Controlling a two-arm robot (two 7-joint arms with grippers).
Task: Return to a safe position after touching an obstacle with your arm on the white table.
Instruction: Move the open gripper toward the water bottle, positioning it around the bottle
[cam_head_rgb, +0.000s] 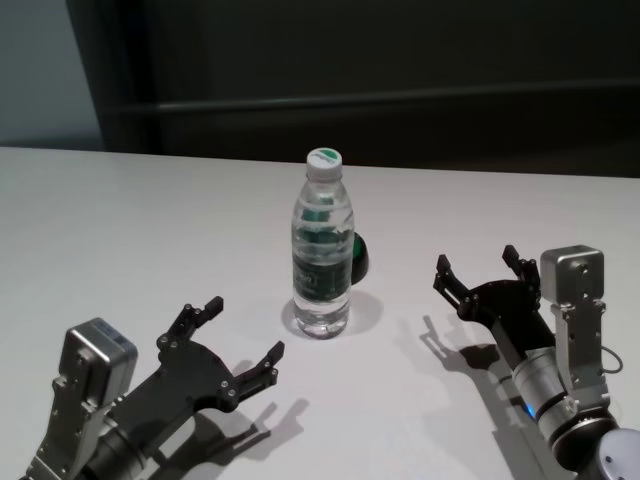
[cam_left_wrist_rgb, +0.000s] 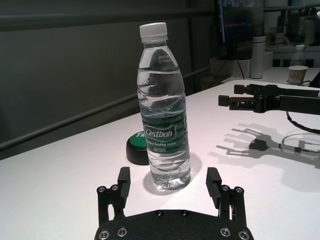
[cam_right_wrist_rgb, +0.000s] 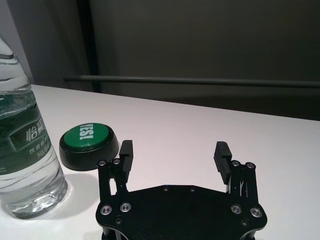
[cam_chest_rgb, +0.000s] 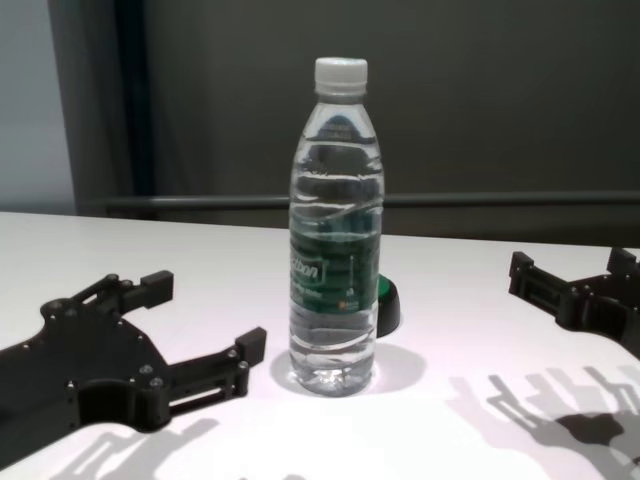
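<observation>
- Bottle (cam_head_rgb: 322, 258) upright at mid surface (cam_head_rgb: 120, 230), between the two arms; cap on, water inside.
- Label: dark green band, white lettering "Cestbon" legible in left wrist view (cam_left_wrist_rgb: 161, 134); small print under it, unreadable. Right wrist view shows Chinese characters on the band's other side (cam_right_wrist_rgb: 20, 145); bottle top cut off by the frame edge there.
- Embossed digits high on the shoulder, too faint to read.
- Disc (cam_right_wrist_rgb: 89, 146) black with green top, white "YES!" on it; sits just beyond the bottle, slightly right. Mostly hidden behind the bottle in head view (cam_head_rgb: 359, 257) and chest view (cam_chest_rgb: 386, 303).
- Left claw (cam_head_rgb: 236, 340) near-left of the bottle, fingers spread wide, holding nothing; close to the bottle, not touching.
- Right claw (cam_head_rgb: 482, 270) right of the bottle, well apart, fingers wide, empty.
- Both arm bases cut off at the near frame edge.
</observation>
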